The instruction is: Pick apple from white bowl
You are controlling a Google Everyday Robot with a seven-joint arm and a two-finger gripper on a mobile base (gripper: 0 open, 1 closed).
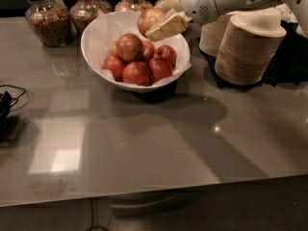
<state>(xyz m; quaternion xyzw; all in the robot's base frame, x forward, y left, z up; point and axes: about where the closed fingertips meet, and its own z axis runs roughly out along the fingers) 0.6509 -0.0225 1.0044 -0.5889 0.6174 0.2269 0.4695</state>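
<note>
Clamping the apple (147, 17) over the far rim of the white bowl (92, 52), the gripper (161, 21) has its jaws pressed against it; open counter (144, 148) spreads in front.
</note>
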